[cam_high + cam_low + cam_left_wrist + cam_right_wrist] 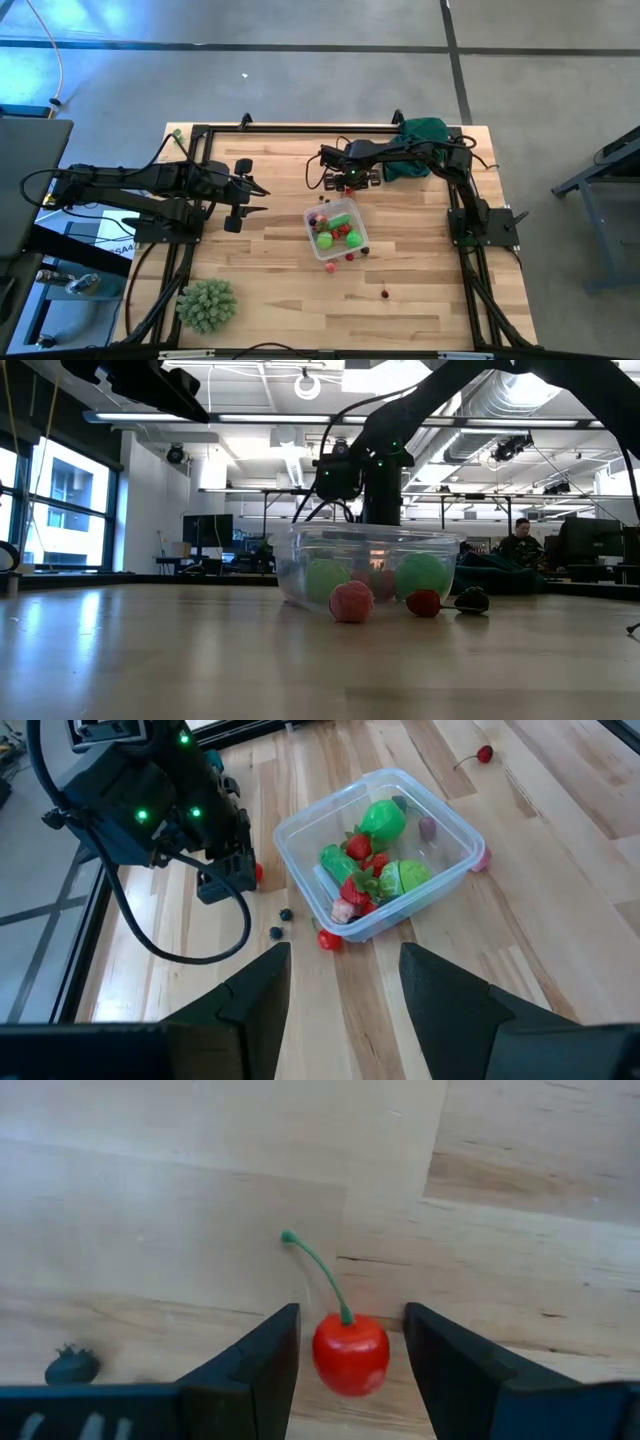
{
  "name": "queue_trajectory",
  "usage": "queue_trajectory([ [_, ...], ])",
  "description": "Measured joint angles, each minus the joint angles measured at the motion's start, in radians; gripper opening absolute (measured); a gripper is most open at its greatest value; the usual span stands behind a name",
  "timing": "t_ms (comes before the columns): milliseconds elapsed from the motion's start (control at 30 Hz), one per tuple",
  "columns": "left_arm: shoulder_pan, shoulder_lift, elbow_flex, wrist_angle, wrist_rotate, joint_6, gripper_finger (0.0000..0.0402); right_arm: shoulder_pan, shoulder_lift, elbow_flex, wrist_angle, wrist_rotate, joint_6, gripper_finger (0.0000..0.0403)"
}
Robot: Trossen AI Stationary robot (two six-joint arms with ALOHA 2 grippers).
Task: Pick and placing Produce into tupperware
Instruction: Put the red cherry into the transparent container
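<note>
Red cherry [351, 1354] between open dark fingers [255, 1370].
Green stem angled upward; small dark berry [72, 1367] nearby on wooden table [150, 1200].

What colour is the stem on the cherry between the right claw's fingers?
Green, on the small red toy cherry; the right wrist view shows it best.

the tupperware [322, 243], a clear rounded-corner box, sits open and upright near the centre of the high view, turned slightly askew. inside lie bright green rounded pieces [326, 240] and red strawberry-like ones [357, 847]. loose produce rests on the wood around it: a pink piece [351, 601], a red one [423, 602] and a dark one [471, 599] just beside its wall in the low view, a stemmed cherry [350, 1353] low in the right wrist view, and another red piece [385, 294] apart, lower right of the box.
</note>
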Motion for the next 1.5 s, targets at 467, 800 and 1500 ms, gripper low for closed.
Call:
queue_trajectory([
  [467,0.0,0.0,0.0,0.0,0.0,0.0,0.0179,0.0,0.002,-0.001,-0.004,-0.007,-0.052,0.0155],
  [800,0.0,0.0,0.0,0.0,0.0,0.0,0.0179,0.0,0.002,-0.002,-0.005,-0.009,-0.053,0.012],
  [1500,0.0,0.0,0.0,0.0,0.0,0.0,0.0179,-0.002,0.011,0.137,-0.093,0.048,-0.14,0.0103],
])
